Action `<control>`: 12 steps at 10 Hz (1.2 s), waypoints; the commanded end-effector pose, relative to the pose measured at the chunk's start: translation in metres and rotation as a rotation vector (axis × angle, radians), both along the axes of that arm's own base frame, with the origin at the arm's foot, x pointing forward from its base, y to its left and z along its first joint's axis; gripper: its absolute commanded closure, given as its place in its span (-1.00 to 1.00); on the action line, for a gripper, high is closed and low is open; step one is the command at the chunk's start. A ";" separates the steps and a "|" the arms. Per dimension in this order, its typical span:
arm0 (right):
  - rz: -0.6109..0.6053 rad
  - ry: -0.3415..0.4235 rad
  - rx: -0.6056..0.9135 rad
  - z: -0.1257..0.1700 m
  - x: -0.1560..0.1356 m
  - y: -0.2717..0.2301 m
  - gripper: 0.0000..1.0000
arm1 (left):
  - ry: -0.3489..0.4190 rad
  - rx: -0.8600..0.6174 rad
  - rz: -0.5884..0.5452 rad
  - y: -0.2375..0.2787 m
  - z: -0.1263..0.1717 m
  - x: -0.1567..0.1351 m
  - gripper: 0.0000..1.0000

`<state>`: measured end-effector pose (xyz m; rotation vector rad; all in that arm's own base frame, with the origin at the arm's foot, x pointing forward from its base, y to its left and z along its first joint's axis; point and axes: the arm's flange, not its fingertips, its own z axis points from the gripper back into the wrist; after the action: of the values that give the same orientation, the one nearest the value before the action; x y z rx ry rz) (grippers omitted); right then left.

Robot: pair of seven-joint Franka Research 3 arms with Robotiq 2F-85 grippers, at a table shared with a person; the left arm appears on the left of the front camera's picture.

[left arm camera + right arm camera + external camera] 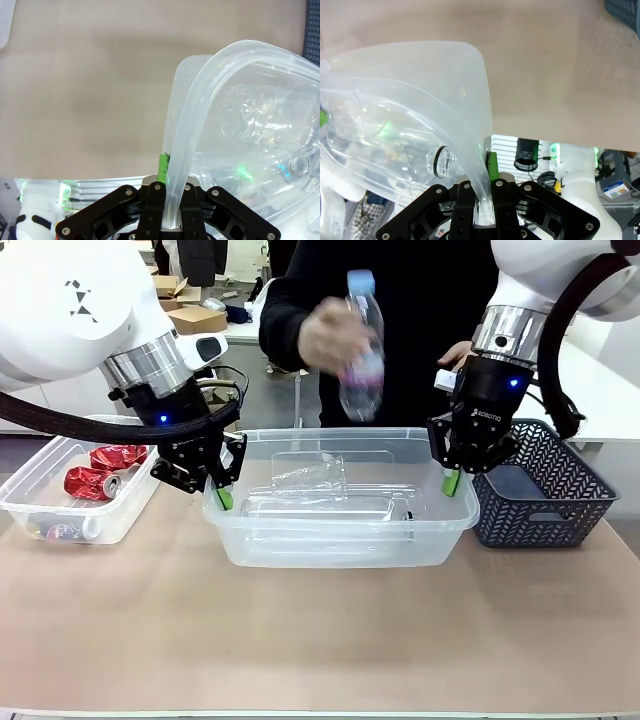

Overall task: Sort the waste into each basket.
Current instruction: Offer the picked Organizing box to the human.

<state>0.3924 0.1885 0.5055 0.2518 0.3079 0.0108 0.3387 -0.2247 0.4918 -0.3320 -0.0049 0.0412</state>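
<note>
Both tools were clamped on the middle clear tub (340, 540), left tool (222, 490) pinching its left rim, right tool (450, 478) its right rim. Clear bottles (320, 495) lay inside, red cans (100, 472) sat in the left tub (60, 508), and a person's hand (335, 335) held another bottle (362, 350) above

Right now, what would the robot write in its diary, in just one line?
left gripper: shut on clear tub rim | right gripper: shut on opposite rim | person's hand: holding bottle above tub
</note>
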 end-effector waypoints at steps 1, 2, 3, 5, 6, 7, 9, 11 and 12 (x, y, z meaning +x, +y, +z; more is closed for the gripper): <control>0.001 0.005 0.005 0.003 0.001 -0.006 1.00 | -0.009 0.005 0.034 0.013 0.001 0.003 1.00; 0.001 0.005 0.005 0.003 0.001 -0.006 1.00 | -0.009 0.005 0.034 0.013 0.001 0.003 1.00; 0.001 0.005 0.005 0.003 0.001 -0.006 1.00 | -0.009 0.005 0.034 0.013 0.001 0.003 1.00; 0.001 0.005 0.005 0.003 0.001 -0.006 1.00 | -0.009 0.005 0.034 0.013 0.001 0.003 1.00; 0.001 0.005 0.005 0.003 0.001 -0.006 1.00 | -0.009 0.005 0.034 0.013 0.001 0.003 1.00; 0.001 0.005 0.005 0.003 0.001 -0.006 1.00 | -0.009 0.005 0.034 0.013 0.001 0.003 1.00; 0.001 0.005 0.005 0.003 0.001 -0.006 1.00 | -0.009 0.005 0.034 0.013 0.001 0.003 1.00; 0.001 0.005 0.005 0.003 0.001 -0.006 1.00 | -0.009 0.005 0.034 0.013 0.001 0.003 1.00; 0.001 0.005 0.005 0.003 0.001 -0.006 1.00 | -0.009 0.005 0.034 0.013 0.001 0.003 1.00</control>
<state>0.3924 0.1885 0.5055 0.2518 0.3079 0.0108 0.3387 -0.2247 0.4918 -0.3320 -0.0048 0.0412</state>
